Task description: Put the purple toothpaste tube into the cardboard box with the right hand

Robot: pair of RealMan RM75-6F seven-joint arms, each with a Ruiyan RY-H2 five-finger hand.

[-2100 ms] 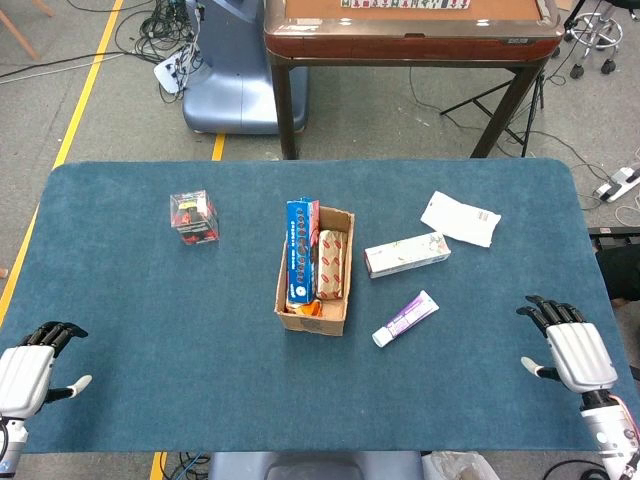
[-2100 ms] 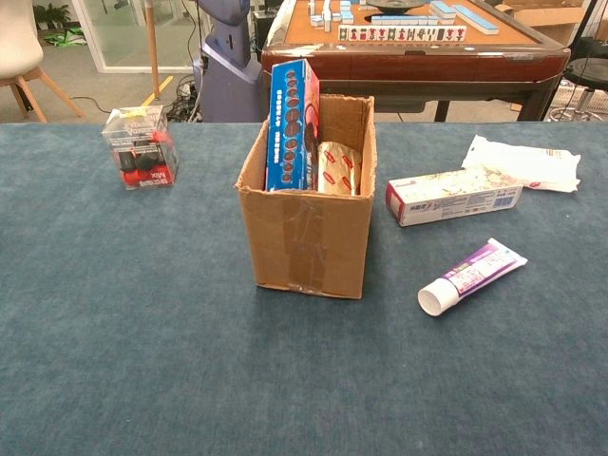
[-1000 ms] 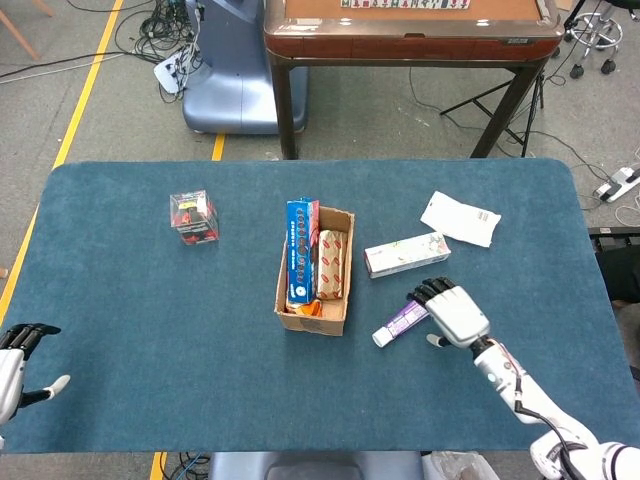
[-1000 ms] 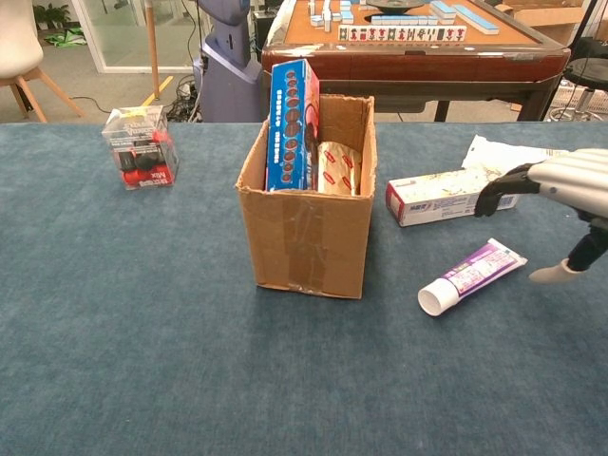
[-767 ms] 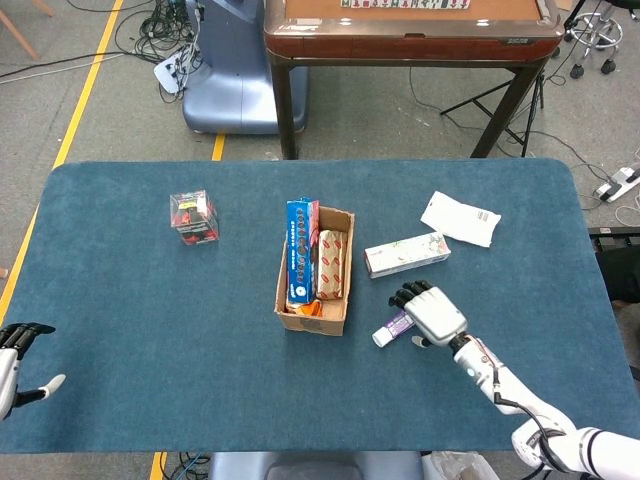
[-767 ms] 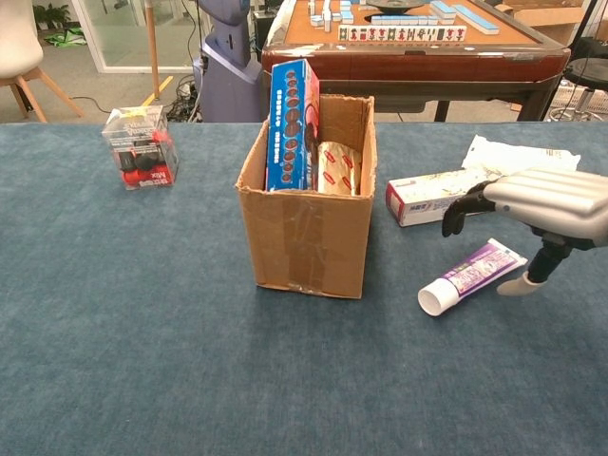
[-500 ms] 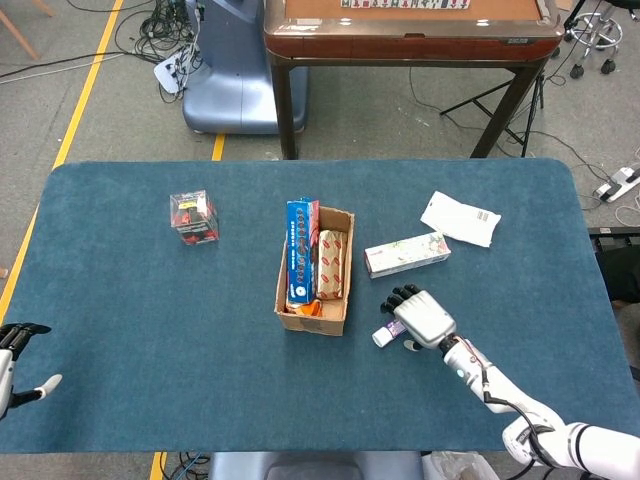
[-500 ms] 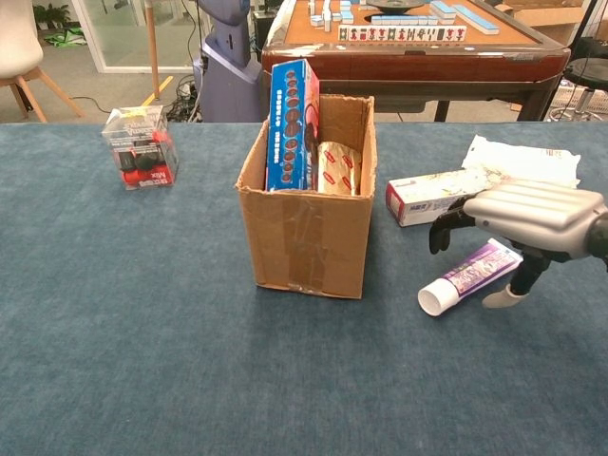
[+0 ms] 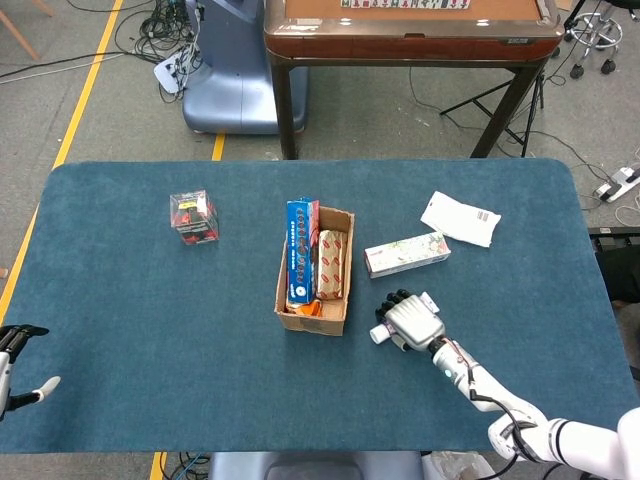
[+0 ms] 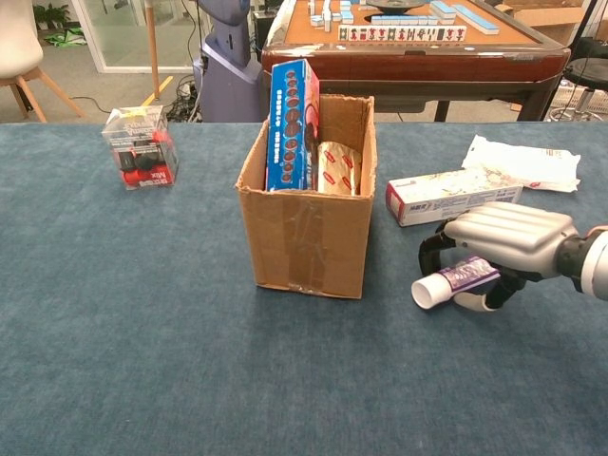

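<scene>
Currently the right robot hand is curled over the purple toothpaste tube, which is gripped between fingers and thumb; the white cap end is seen, pointing toward the cardboard box. The tube is held low over the blue worktop, just right of the box. The left robot hand is seen at the worktop's near left edge, fingers spread, with nothing held.

right hand: wrapped over the tube, white cap poking out left
box: just left of it, blue carton upright inside
table: blue felt
</scene>
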